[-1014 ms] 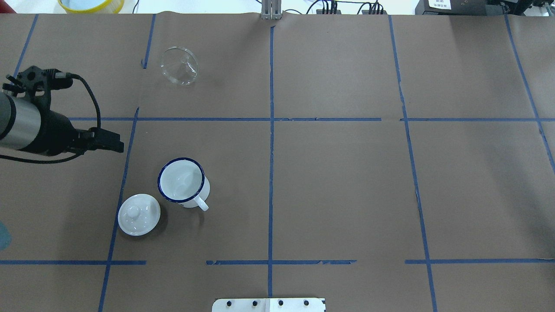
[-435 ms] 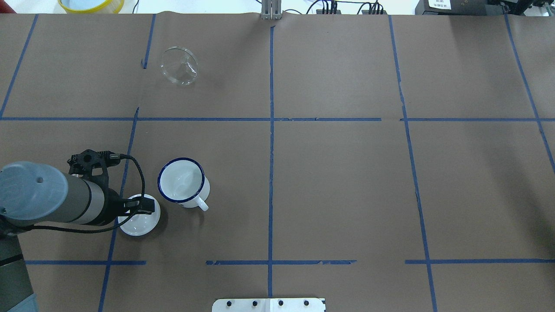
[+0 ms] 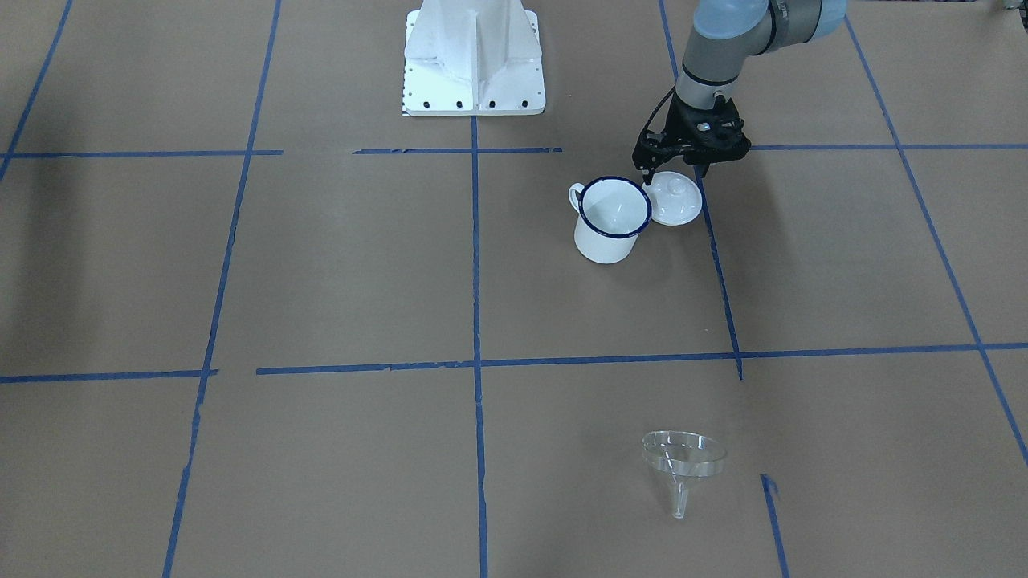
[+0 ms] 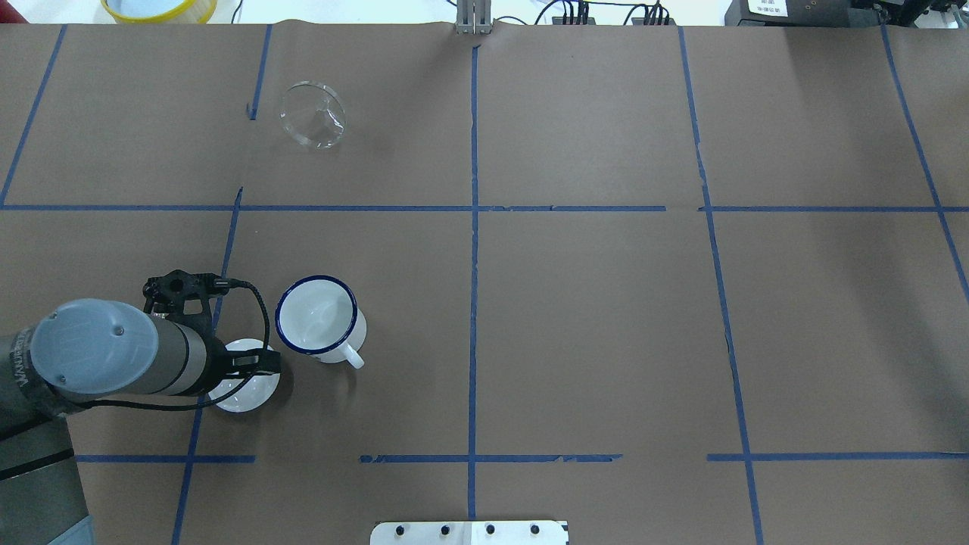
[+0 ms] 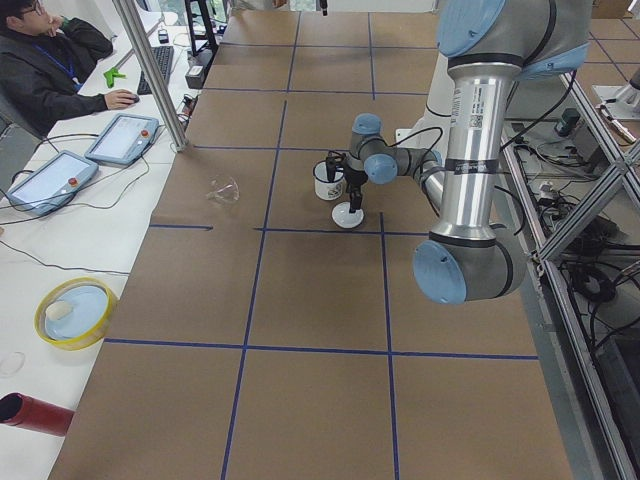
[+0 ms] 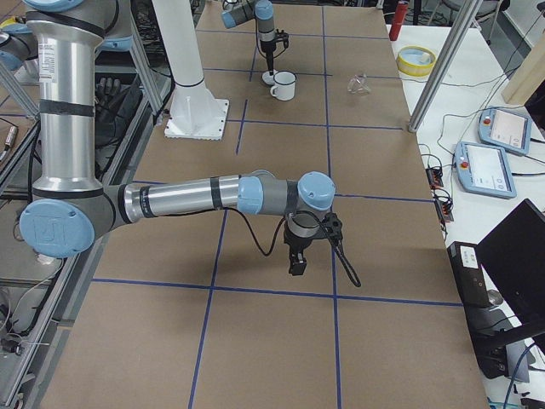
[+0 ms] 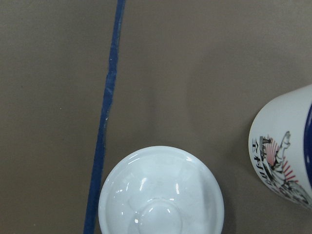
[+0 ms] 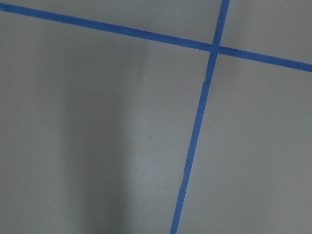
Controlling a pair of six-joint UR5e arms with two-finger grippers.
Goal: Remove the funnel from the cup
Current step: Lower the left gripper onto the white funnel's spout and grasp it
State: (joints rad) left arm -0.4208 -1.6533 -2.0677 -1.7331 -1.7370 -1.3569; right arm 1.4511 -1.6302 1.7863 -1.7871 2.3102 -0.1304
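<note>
The clear funnel (image 4: 313, 115) lies on its side on the brown table, far from the cup and well outside it; it also shows in the front view (image 3: 683, 466). The white cup (image 4: 318, 318) with a dark blue rim stands upright and empty (image 3: 612, 217). My left gripper (image 3: 675, 175) is open and empty, hovering over the white domed lid (image 3: 676, 201) beside the cup. The left wrist view shows the lid (image 7: 161, 190) and the cup's wall (image 7: 282, 151). My right gripper (image 6: 298, 260) hangs over bare table far from these; I cannot tell whether it is open or shut.
A yellow bowl (image 4: 159, 7) sits past the table's far left corner. The robot's white base plate (image 3: 474, 56) stands at the near middle edge. Blue tape lines cross the brown table (image 4: 606, 303). Operators' pendants (image 5: 120, 138) lie beyond the far edge.
My left arm has swung from the table's left edge back toward the robot and now hovers over the white lid. The funnel, cup and lid have not moved.
</note>
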